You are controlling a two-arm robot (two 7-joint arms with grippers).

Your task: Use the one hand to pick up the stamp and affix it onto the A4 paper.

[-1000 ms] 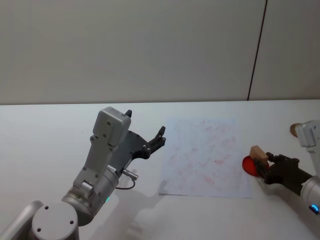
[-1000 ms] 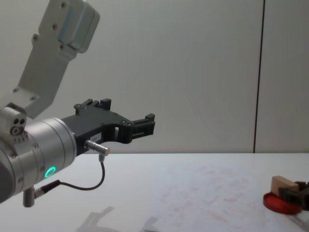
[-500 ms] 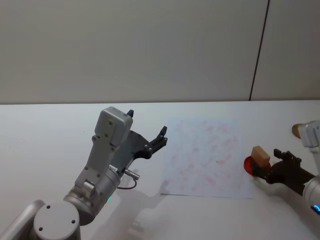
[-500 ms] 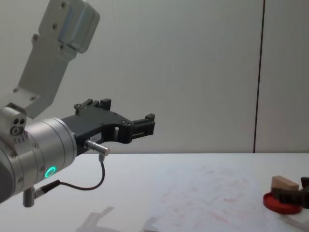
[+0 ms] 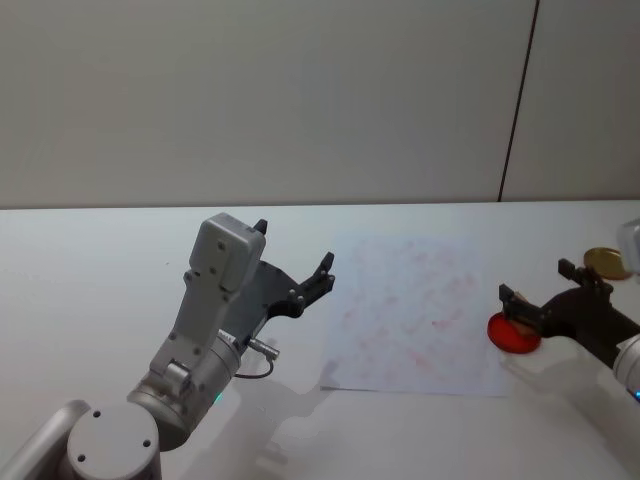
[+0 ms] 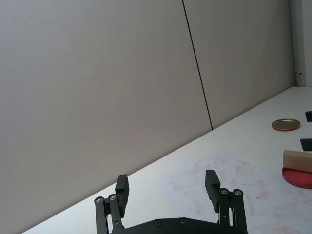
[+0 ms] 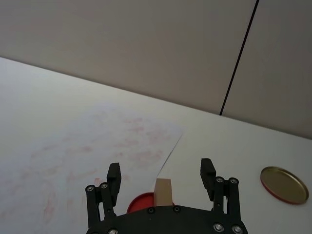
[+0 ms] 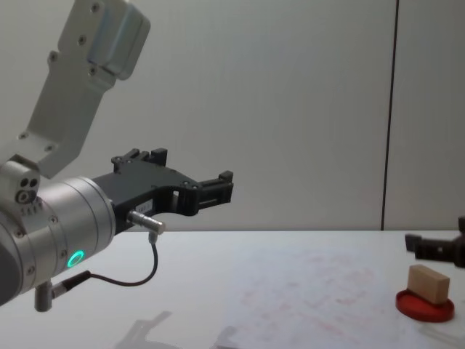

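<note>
Your right gripper (image 7: 162, 181) is open, its fingers on either side of the stamp (image 8: 427, 283) without touching it. The stamp stands on the red pad (image 8: 424, 306), just beside the paper (image 5: 410, 315), probably to take ink. The left gripper (image 6: 167, 186) is also open and empty, lifted above the table.

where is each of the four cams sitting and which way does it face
Head: high, looking forward and down at the A4 paper; left gripper raised left of it, right gripper over the red disc.
Chest: low, looking across the table; left arm large, the stamp standing on the disc.
Left wrist: behind its open jaws, facing paper and wall.
Right wrist: behind its open jaws, stamp between them, untouched.
Shared: both wrist views show the gold lid.
</note>
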